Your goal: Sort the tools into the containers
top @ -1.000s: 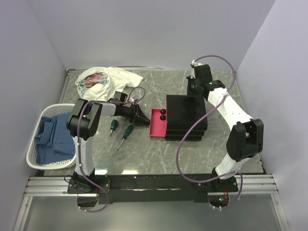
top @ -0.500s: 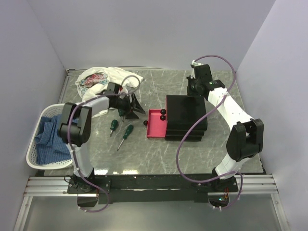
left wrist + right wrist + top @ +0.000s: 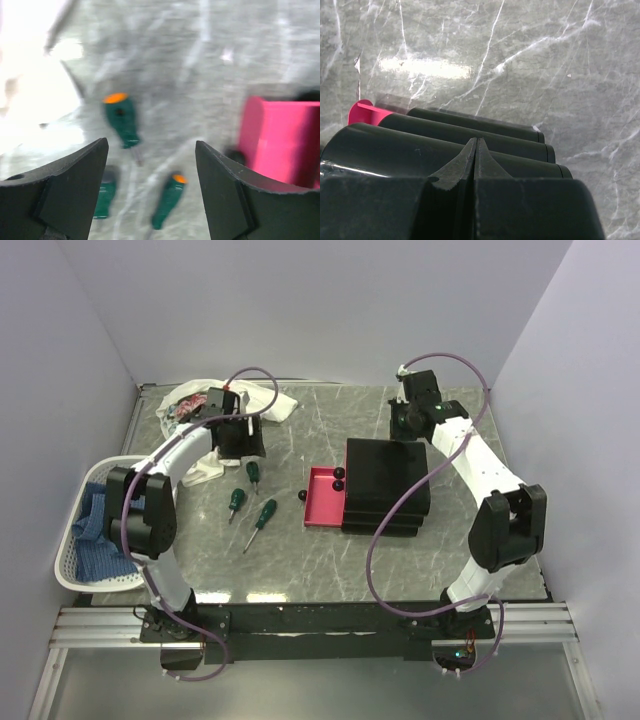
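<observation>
While my left claw (image 3: 240,445) hangs over the far-left part of the grey marbled table (image 3: 330,560), its fingers (image 3: 65,195) are spread wide with nothing between them. Three green-handled screwdrivers lie loose on the table just to the near side of it, none of them touching it.

The farthest screwdriver (image 3: 252,472) is closest, just near and slightly right of the claw. In the left wrist view it (image 3: 121,122) shows an orange cap and sits in the gap between the two fingers. The left screwdriver (image 3: 235,501) and the nearest screwdriver (image 3: 263,515) lie a little further toward me, side by side but apart.

The black drawer unit (image 3: 388,485) stands to the right of the tools, well apart from the left claw. Its pink drawer (image 3: 325,498) is pulled out to the left, toward the screwdrivers. A small round black knob is fixed to the drawer's left wall.

My right claw (image 3: 403,430) is over the far edge of the drawer unit. Its fingers are pressed together in the right wrist view and hold nothing.

A white cloth (image 3: 215,405) lies just beyond the left claw. A white basket (image 3: 70,560) sits at the table's left edge.
</observation>
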